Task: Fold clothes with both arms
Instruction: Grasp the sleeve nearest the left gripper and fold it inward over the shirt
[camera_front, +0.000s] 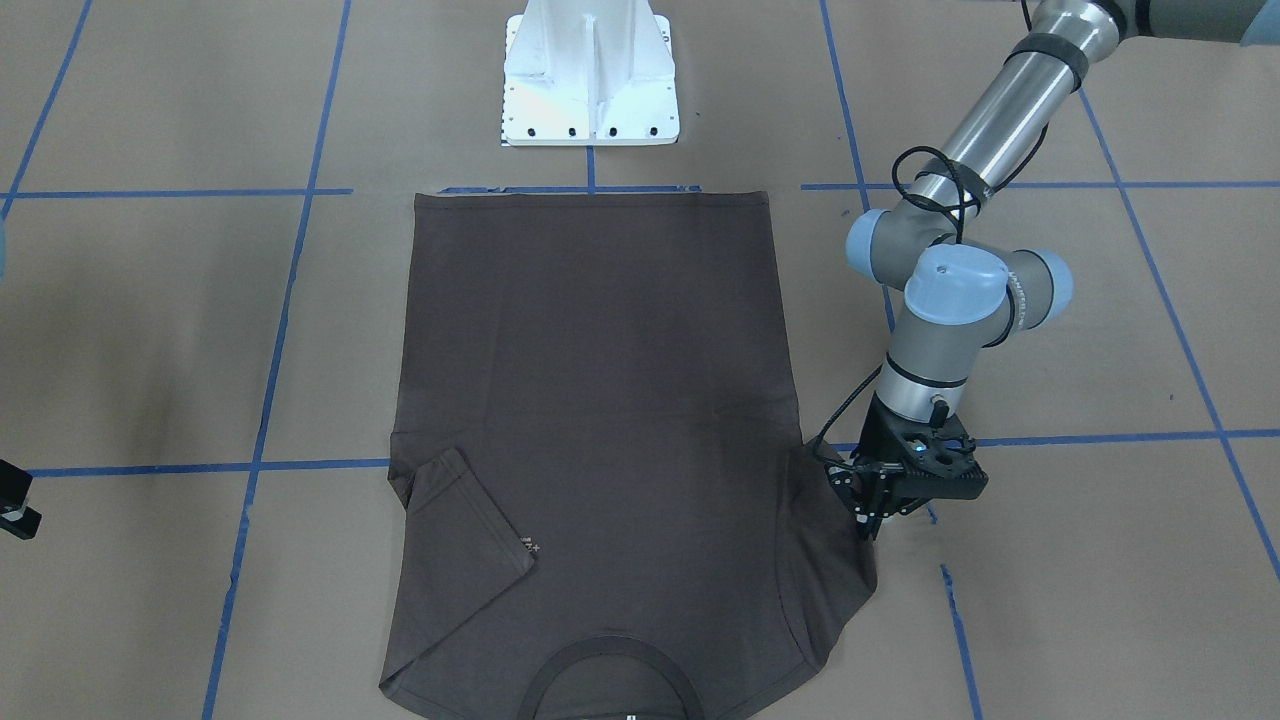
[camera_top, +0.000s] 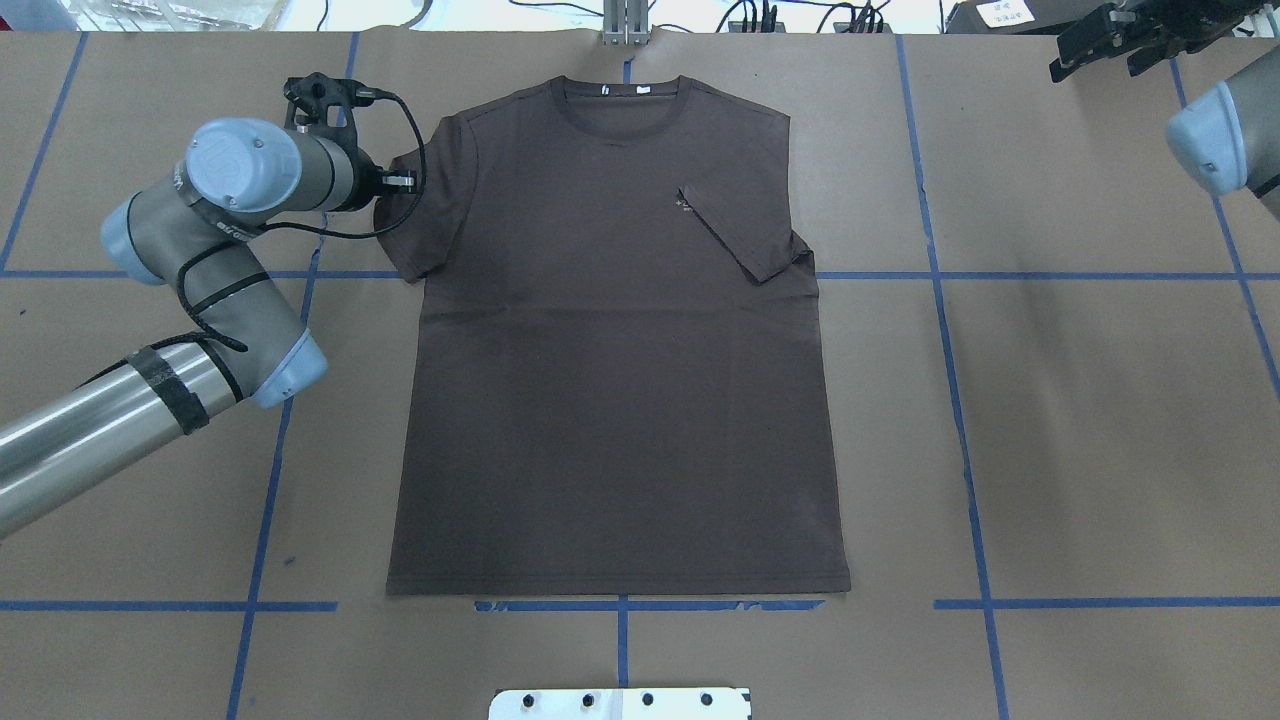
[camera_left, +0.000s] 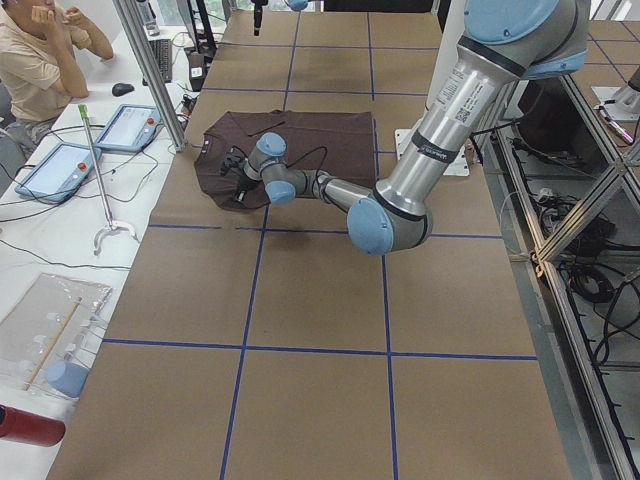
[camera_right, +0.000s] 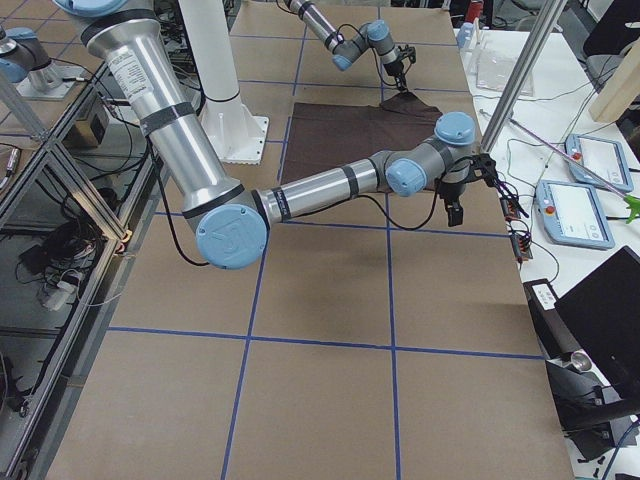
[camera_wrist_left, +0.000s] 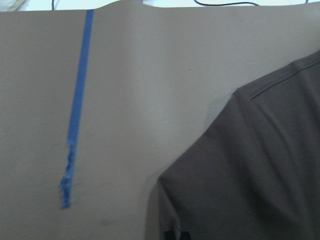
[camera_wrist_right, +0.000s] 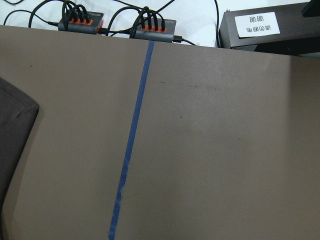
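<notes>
Left gripper (camera_front: 868, 515) was low at the outer edge of the left sleeve (camera_top: 435, 200), fingertips on the hem. The jaws had clamped the cloth; the left wrist view showed just two dark tips at the sleeve's edge.

T-shirt (camera_top: 610, 340) lay flat and face up in the middle of the table (camera_top: 1100, 400). Its long axis ran straight away from the robot. Collar (camera_top: 620, 100) pointed at the far, operators' edge, and the hem (camera_top: 620, 585) sat square, just short of the pedestal (camera_top: 620, 703). Left sleeve was spread outward. Right sleeve (camera_top: 745, 225) was already turned in over the chest, its tip beside the pale logo.

Right gripper (camera_right: 453, 213) hung over bare table, well apart from the shirt near the far right corner, holding nothing. It was open.

Judged step: sleeve folds, one done, the left one in hand. The next move would call for keeping a firm pinch on the sleeve hem alone, a small lift, then a carry inward across the chest to mirror the right sleeve without dragging the body.
</notes>
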